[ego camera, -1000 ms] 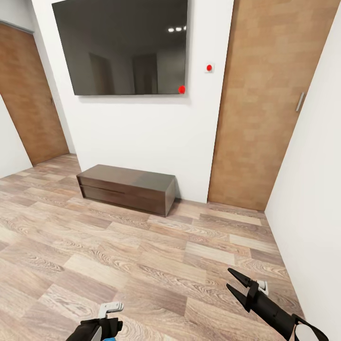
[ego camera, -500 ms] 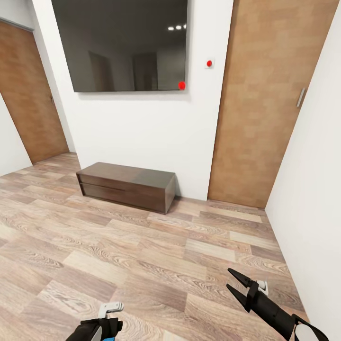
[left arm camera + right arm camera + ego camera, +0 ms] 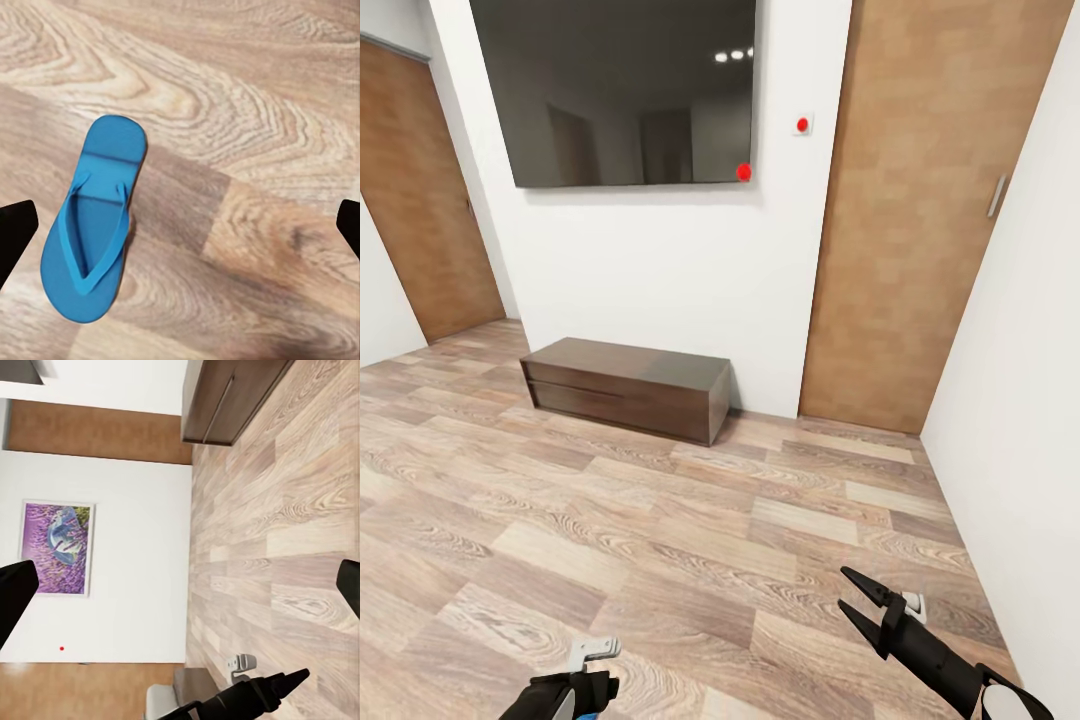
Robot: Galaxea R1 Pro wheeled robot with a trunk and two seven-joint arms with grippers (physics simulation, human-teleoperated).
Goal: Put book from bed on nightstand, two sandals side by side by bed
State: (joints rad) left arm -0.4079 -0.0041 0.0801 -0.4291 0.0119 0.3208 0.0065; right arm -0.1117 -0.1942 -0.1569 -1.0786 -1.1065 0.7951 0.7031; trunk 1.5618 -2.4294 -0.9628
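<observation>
Wood-plank floor (image 3: 660, 540), white wall (image 3: 660, 270) — dark screen (image 3: 620, 90) above a low cabinet (image 3: 628, 388).

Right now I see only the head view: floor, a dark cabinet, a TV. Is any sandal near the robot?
Observer: Yes. The left wrist view shows one blue sandal lying flat on the wood floor, straps up.
Operator: Is the left gripper holding it?
Observer: No. The left gripper is open, its dark fingertips at both edges of that view, and the sandal lies nearer one of them.
Operator: And the right side?
Observer: The right wrist view shows a purple painting on a white wall; the right gripper is open and empty.
</observation>
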